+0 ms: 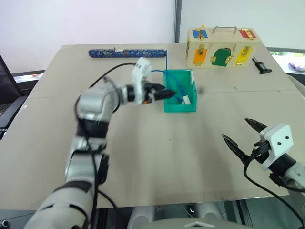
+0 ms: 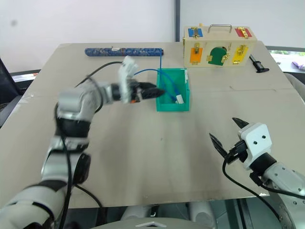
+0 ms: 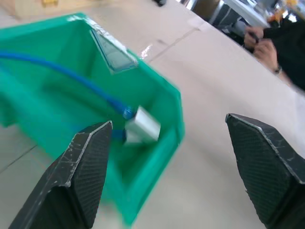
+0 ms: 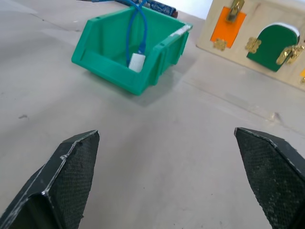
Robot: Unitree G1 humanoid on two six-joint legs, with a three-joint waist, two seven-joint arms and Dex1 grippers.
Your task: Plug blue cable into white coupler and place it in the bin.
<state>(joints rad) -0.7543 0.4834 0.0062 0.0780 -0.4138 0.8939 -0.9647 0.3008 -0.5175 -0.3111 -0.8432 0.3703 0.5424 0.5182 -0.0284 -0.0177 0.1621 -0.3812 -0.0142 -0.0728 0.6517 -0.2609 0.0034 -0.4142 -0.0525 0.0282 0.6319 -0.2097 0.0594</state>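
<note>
Left pincer (image 1: 162, 91) sits at the rim of the small teal-green plastic bin (image 1: 191, 106), its two black fingers spread wide, nothing between them. Straight ahead of those fingertips, inside the bin, lies the tiny white boxy coupler (image 3: 141, 126) with one end of the thin bright-blue cable (image 3: 66, 71) running into it; whether the plug is fully seated, can't tell. The rest of the blue cable arcs up out of the bin, over its rim on the same side as the pincer, and trails off toward the back of the beige surface (image 1: 143, 157). Coupler rests on the bin floor near the low front wall, clear of the left pincer. Right pincer (image 1: 242, 136) hangs well apart from the bin, near the front right edge of the surface, fingers wide apart, holding nothing; from its wrist view the bin is ahead with the white coupler visible against the inner wall. Beyond the bin from the left pincer: a pale wooden box with coloured doors and a metal handle (image 1: 222, 46). Beyond the left pincer, along the back edge: a thick dark-blue patterned roll (image 1: 127, 53). A small black tool (image 1: 260, 65) lies beside the wooden box. A person's hands (image 3: 264, 45) show past the surface's edge in the left wrist view.
</note>
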